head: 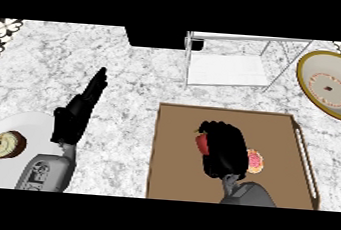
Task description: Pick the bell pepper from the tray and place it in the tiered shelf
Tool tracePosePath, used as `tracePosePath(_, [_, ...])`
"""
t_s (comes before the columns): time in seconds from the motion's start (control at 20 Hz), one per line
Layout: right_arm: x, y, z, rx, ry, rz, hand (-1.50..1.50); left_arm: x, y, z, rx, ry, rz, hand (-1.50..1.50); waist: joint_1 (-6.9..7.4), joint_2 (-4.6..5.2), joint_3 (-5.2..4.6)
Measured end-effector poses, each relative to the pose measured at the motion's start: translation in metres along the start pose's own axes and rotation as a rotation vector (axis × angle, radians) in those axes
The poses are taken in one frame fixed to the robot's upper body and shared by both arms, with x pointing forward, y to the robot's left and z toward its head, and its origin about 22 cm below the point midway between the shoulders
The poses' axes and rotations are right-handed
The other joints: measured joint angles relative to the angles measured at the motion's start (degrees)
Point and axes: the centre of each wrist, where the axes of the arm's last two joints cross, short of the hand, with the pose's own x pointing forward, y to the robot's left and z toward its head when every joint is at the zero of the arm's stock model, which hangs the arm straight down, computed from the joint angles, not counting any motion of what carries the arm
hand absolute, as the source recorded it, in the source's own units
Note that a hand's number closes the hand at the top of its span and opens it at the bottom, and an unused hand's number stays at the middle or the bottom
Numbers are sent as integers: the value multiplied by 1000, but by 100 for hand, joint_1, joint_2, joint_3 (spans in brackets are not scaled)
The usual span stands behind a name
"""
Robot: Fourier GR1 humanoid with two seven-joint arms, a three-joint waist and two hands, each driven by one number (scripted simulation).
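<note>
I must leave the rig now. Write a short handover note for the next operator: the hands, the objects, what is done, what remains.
Right hand: over the brown tray, fingers curled round the red bell pepper; whether it is lifted yet cannot be told.
Left hand: open, fingers straight, resting over the counter left of the tray, holding nothing.
Tiered shelf: behind the tray, nothing visible on it.
Also on the tray: a pink item beside the right hand.
Done: pepper grasped.
Left: lift it, carry it back to the shelf, release it.
</note>
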Motion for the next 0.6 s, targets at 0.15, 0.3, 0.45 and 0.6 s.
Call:
tracePosePath(0.15, [-1, -1, 2, -11, -23, 49, 150, 0, -1, 2, 2, 8, -2, 0, 2, -2, 0])
tracePosePath(0.3, [-4, 4, 1, -47, -43, 58, 150, -2, -1, 1, 3, 3, -1, 0, 1, -14, -5])
tracePosePath(0.45, [-7, 2, 2, -71, -61, 48, 150, -4, -2, 8, -5, 4, 0, 0, 4, -10, -3])
tracePosePath(0.6, [18, 8, 6, -54, -44, -4, 150, -2, -5, 6, -9, 0, -3, 0, 39, -2, -2])
